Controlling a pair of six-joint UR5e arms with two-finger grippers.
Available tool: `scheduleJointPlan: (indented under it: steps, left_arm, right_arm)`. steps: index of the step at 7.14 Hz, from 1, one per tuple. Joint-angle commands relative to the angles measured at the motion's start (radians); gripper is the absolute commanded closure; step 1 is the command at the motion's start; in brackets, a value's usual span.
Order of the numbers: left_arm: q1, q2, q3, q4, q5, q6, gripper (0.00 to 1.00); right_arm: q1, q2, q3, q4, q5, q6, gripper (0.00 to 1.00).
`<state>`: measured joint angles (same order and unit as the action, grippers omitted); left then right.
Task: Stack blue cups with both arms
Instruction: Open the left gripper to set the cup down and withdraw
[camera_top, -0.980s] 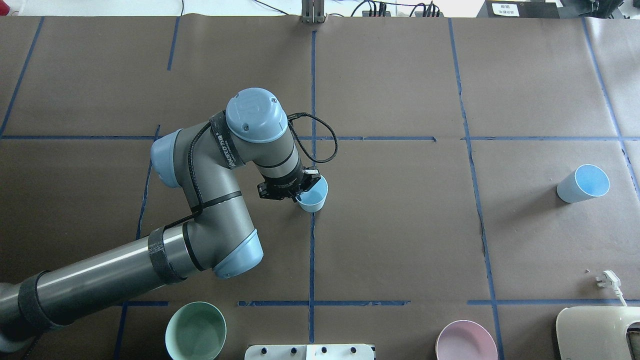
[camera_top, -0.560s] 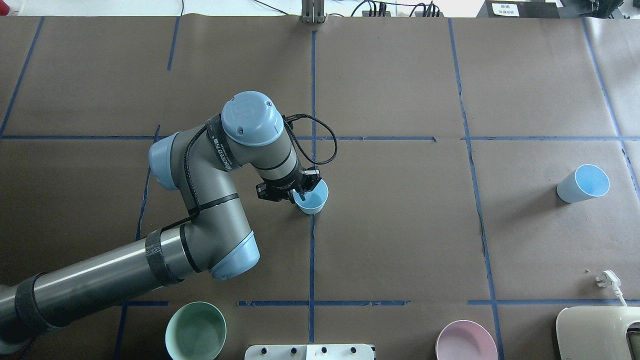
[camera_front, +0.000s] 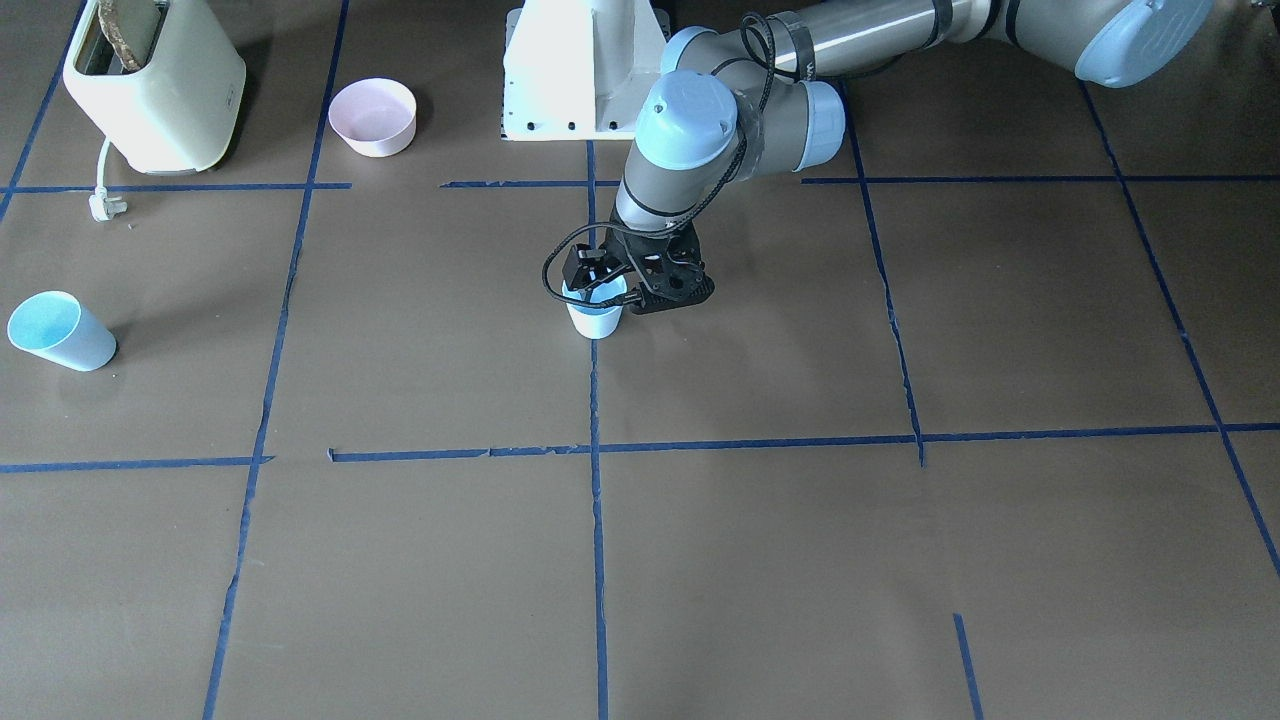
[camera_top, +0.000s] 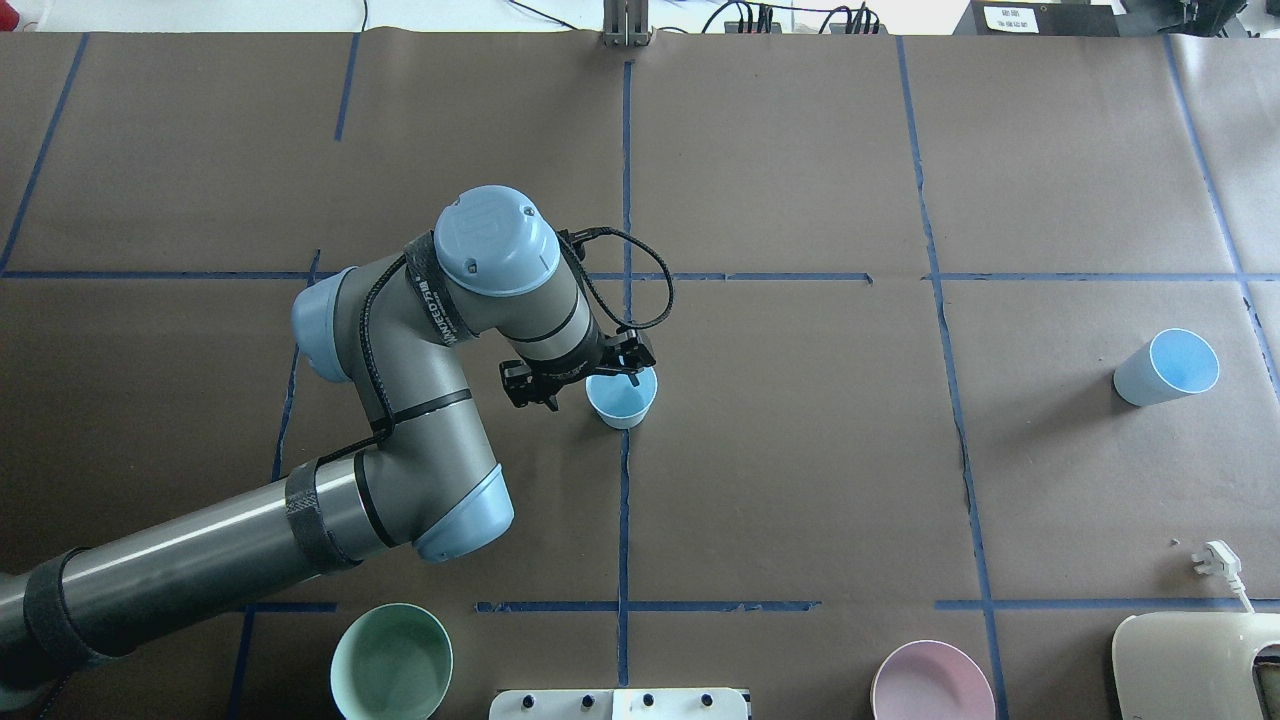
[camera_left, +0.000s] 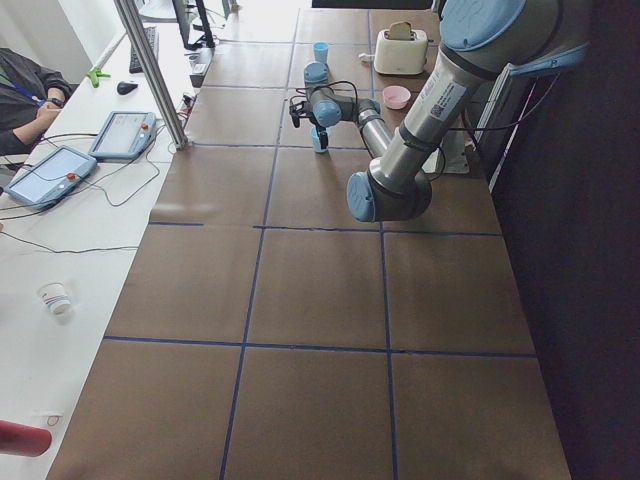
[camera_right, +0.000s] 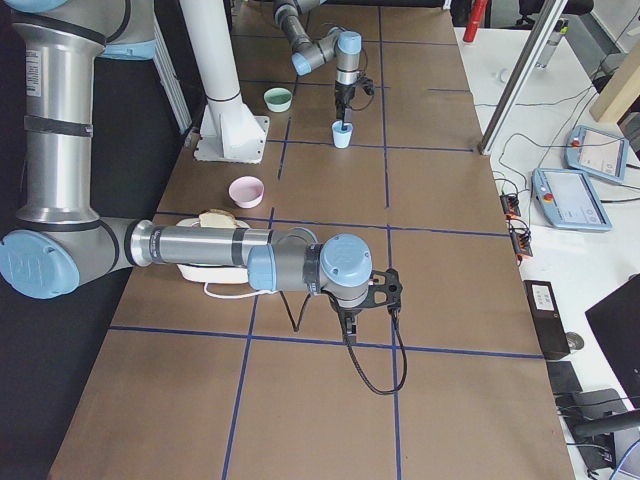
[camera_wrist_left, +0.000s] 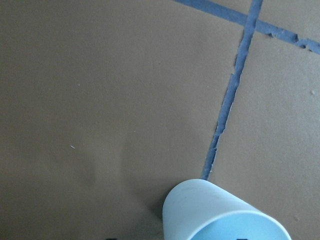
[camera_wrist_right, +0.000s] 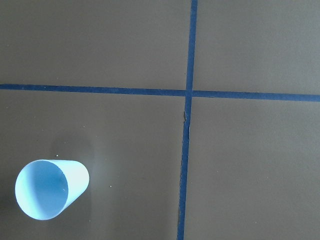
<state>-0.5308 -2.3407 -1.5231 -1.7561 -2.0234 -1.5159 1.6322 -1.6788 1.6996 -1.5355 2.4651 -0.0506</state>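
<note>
One blue cup (camera_top: 622, 405) stands upright on the centre tape line, also seen in the front view (camera_front: 595, 320) and the left wrist view (camera_wrist_left: 210, 210). My left gripper (camera_top: 610, 383) hovers at its rim and looks open, one fingertip inside the cup and one outside it. The second blue cup (camera_top: 1160, 370) stands upright far to the right, also in the front view (camera_front: 60, 335) and the right wrist view (camera_wrist_right: 47, 189). My right gripper (camera_right: 345, 325) points down above the table near that end. It is open.
A mint-green bowl (camera_top: 390, 660) and a pink bowl (camera_top: 930, 685) sit near the robot's edge. A cream toaster (camera_top: 1200, 665) with its white plug (camera_top: 1215, 560) is at the near right. The white pedestal (camera_front: 580, 70) stands between the bowls.
My left wrist has risen slightly. The finger that was deep at the cup's left rim has eased off. The cup has stayed almost in place on the table.
</note>
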Motion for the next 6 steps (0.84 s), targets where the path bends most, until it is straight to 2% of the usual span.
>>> scheduleJointPlan:
  steps: [1, 2, 3, 4, 5, 6]
  left_arm:
    - [-0.003, 0.001, -0.031, 0.003, 0.000, 0.000, 0.00]
    - [-0.026, 0.036, -0.116, 0.029, -0.012, 0.000, 0.00]
    - [-0.050, 0.097, -0.228, 0.087, -0.032, 0.002, 0.00]
    - [-0.122, 0.138, -0.333, 0.222, -0.114, 0.034, 0.00]
    - [-0.182, 0.190, -0.455, 0.345, -0.151, 0.156, 0.00]
    - [-0.230, 0.245, -0.551, 0.445, -0.153, 0.262, 0.00]
  right_arm:
    - [0.000, 0.001, -0.001, 0.000, 0.000, 0.002, 0.00]
    - [0.000, 0.051, 0.018, -0.005, 0.000, 0.005, 0.00]
    - [0.000, 0.041, 0.022, -0.002, 0.008, 0.005, 0.00]
    - [-0.005, 0.027, 0.009, -0.002, 0.011, 0.005, 0.00]
    - [-0.018, 0.021, 0.018, 0.000, 0.033, 0.009, 0.00]
    - [-0.075, 0.024, 0.023, 0.032, 0.041, 0.106, 0.00]
